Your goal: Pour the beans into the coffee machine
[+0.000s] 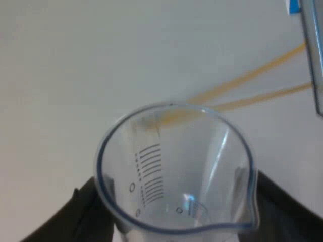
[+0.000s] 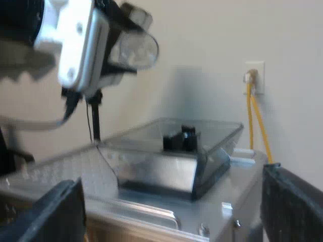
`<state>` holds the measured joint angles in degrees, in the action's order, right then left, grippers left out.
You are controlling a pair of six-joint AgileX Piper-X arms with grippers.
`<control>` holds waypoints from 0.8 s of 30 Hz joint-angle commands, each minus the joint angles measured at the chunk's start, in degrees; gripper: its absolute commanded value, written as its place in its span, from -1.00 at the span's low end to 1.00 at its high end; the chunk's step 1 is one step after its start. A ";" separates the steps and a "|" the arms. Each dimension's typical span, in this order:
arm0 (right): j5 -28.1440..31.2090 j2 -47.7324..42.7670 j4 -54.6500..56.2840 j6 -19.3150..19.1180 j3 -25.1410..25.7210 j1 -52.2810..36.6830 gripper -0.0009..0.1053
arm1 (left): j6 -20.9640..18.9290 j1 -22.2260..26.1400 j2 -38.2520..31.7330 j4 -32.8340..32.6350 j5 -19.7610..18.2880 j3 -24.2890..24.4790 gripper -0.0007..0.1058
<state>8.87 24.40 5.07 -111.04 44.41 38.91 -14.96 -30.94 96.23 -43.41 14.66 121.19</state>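
Seemingly empty measuring glass in left pincer

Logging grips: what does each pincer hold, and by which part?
The left pincer clamps the measuring glass by its side walls; right pincer holds nothing.

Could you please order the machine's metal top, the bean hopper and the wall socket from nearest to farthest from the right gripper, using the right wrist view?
1. Machine's metal top, just below the right gripper.
2. Bean hopper, standing on that top, farther ahead.
3. Wall socket, on the wall beyond the machine.
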 commanded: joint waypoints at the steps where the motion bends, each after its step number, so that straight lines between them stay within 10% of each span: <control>1: 0.25 -0.38 2.54 -1.99 0.65 0.11 0.37 | -20.74 -1.51 -0.07 0.36 8.62 0.32 -0.51; 14: -0.05 -0.38 3.83 -1.99 0.65 0.11 0.37 | -49.07 -2.38 -2.63 -11.63 5.62 0.51 -0.51; 24: -9.88 -0.38 3.83 -1.99 0.65 0.11 0.37 | -60.90 -1.06 -9.02 -14.84 3.29 0.51 -0.51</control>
<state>1.19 24.40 9.24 -112.21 44.41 38.91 -73.97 -31.95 87.86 -58.28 17.43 121.37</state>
